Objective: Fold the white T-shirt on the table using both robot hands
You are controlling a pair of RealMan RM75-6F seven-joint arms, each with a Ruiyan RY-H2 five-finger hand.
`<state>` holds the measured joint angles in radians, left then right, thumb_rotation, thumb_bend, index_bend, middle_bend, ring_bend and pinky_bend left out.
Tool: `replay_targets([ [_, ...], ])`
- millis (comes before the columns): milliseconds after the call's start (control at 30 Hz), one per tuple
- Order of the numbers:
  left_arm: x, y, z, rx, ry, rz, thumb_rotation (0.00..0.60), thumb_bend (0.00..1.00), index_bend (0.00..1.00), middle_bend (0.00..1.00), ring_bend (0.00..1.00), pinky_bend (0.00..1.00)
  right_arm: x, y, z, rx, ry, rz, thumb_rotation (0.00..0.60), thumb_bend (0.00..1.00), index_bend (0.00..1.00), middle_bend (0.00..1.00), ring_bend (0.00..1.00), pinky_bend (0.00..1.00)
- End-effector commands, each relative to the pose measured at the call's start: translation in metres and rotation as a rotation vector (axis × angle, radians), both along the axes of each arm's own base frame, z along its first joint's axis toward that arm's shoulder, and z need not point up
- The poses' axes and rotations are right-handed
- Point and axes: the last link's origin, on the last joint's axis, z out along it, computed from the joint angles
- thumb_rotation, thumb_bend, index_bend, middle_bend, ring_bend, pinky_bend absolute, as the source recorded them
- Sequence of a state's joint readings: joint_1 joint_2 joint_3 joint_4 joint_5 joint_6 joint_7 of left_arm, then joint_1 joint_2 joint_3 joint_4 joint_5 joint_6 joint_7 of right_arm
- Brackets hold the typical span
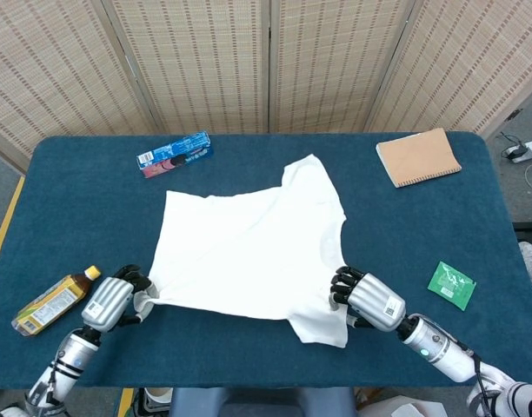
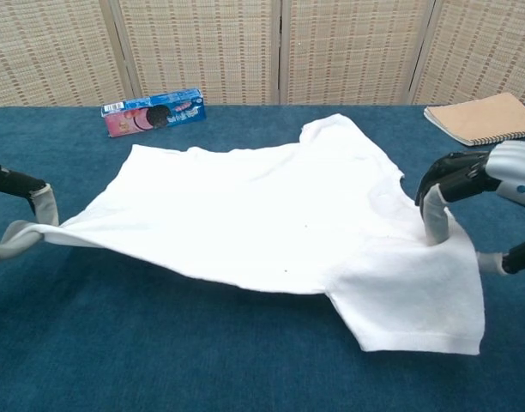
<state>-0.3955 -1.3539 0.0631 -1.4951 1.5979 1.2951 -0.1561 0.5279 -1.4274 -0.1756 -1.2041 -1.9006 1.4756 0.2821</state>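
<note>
The white T-shirt (image 1: 249, 252) (image 2: 271, 223) lies spread on the blue table, its near edge lifted off the cloth. My left hand (image 1: 112, 302) grips the shirt's near-left corner, and in the chest view only its fingers (image 2: 35, 202) show at the left edge. My right hand (image 1: 370, 301) (image 2: 490, 184) grips the shirt's near-right edge by the sleeve and holds it raised. The far part of the shirt rests flat on the table.
A blue cookie box (image 1: 174, 153) (image 2: 153, 111) lies behind the shirt at the left. A brown notebook (image 1: 418, 156) (image 2: 481, 118) sits at the far right. A tea bottle (image 1: 53, 301) lies near the left hand, and a green packet (image 1: 451, 284) to the right.
</note>
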Motion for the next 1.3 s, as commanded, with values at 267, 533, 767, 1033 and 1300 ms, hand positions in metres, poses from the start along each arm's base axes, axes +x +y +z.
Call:
replay_targets([
  [267,0.005,-0.031,0.042,-0.03,-0.044,0.014,0.6,0.52,0.75,0.52,0.39,0.16,0.019,0.025,0.049,0.039,-0.049,-0.015,0.6,0.52,0.84,0.53,0.32,0.25],
  [533,0.01,-0.058,0.061,-0.105,-0.016,0.009,0.6,0.52,0.75,0.52,0.38,0.16,0.021,0.054,0.066,0.109,-0.088,-0.095,0.6,0.52,0.85,0.54,0.33,0.25],
  [767,0.011,-0.079,0.071,-0.137,-0.018,0.025,0.6,0.52,0.75,0.52,0.38,0.16,0.021,0.073,0.075,0.142,-0.113,-0.12,0.6,0.51,0.86,0.55,0.33,0.25],
  [1033,0.012,-0.092,0.076,-0.145,-0.015,0.035,0.6,0.52,0.75,0.52,0.38,0.16,0.026,0.079,0.071,0.213,-0.141,-0.124,0.6,0.52,0.87,0.56,0.34,0.26],
  [1300,0.012,-0.108,0.083,-0.163,-0.025,0.043,0.6,0.52,0.76,0.52,0.38,0.16,0.03,0.082,0.075,0.237,-0.153,-0.119,0.6,0.56,0.9,0.58,0.38,0.34],
])
